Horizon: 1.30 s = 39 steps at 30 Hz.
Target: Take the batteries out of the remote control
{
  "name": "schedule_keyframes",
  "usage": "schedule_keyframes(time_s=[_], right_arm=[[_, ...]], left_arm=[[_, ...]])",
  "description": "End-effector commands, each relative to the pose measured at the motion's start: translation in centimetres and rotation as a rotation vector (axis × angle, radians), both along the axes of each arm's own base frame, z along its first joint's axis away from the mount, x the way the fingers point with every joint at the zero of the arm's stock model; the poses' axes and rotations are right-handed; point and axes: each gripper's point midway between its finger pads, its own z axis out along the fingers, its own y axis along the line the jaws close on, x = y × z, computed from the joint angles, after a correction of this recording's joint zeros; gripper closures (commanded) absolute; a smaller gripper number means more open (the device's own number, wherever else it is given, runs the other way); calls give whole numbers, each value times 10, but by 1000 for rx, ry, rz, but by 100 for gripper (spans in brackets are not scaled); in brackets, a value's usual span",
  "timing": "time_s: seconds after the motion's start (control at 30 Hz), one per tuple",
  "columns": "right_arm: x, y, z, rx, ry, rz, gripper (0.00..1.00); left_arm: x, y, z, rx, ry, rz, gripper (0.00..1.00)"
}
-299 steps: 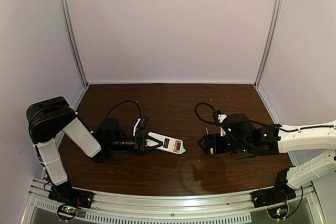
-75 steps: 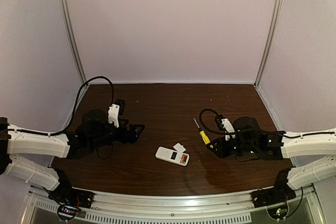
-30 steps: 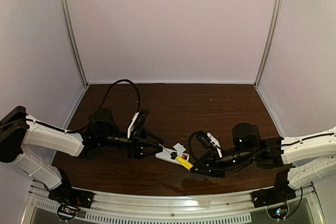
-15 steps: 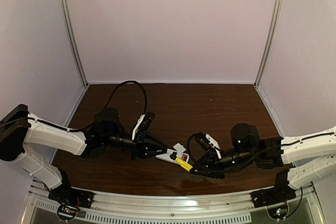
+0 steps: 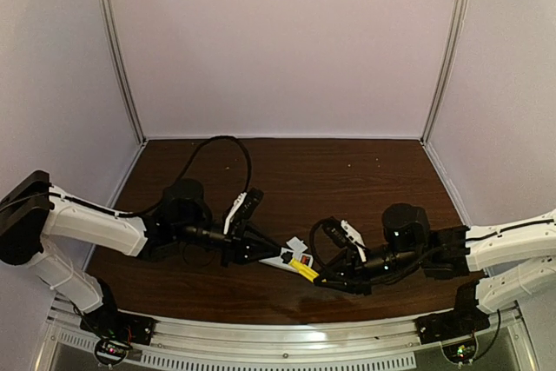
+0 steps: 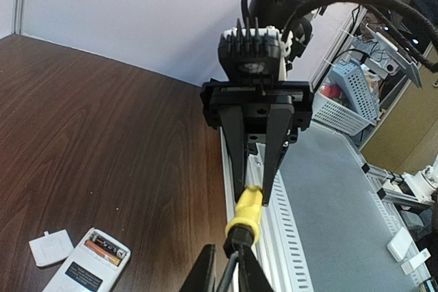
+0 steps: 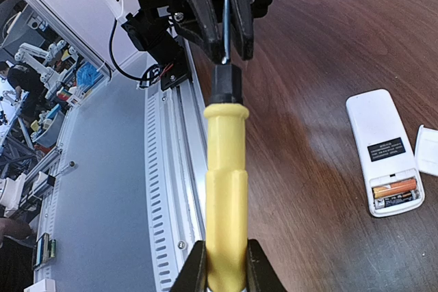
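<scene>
Toward the table's (image 5: 347, 180) six o'clock, the remote control (image 7: 380, 128) is lying back-up, batteries (image 7: 395, 193) sitting in its open bay. The right gripper (image 7: 226, 268) is clamping the screwdriver (image 7: 226, 169) by its yellow handle. The left gripper (image 7: 228, 46) is straddling its shaft, and whether it is pinching cannot be told.

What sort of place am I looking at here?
Probably a robotics lab test booth: two robot arms bolted to a metal rail at a wooden table, plain pale walls around it, and storage baskets beyond.
</scene>
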Motion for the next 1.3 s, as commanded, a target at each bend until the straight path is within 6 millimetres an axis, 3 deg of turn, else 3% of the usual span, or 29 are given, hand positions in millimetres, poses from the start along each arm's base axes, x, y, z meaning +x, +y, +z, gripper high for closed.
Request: schedule_keyframes(time_s=[0.0,0.13,0.33,0.37,0.4,0.5,0.57,0.63,0.87,1.27], right_arm=[[2,3,14,28,-28,-11,100],[3,2,12,23,-24,-15,100],[7,1,13,19,-30,-42,100],[9,1,14,17,-34,-56,95],[11,0,15,18,-39,-70,77],[19,-3,19,31,-61,-122,37],[26,-4,24,67,-74,-165,22],[28,-1,28,108,-78,-176,14],[39,5,50,256,-114,-226,1],[38,13,84,461,-186,-210,5]], left_arm=[[0,-9,4,-4,-35,-10,91],[-1,-11,3,2,-37,-13,100],[1,-12,2,10,-32,-1,100],[2,-12,2,11,-30,5,100],[3,-12,2,12,-27,10,100],[6,-12,4,12,-17,30,100],[6,-12,8,4,-7,38,100],[7,-11,12,0,0,56,100],[6,2,34,-61,18,107,100],[15,25,57,-148,115,248,100]])
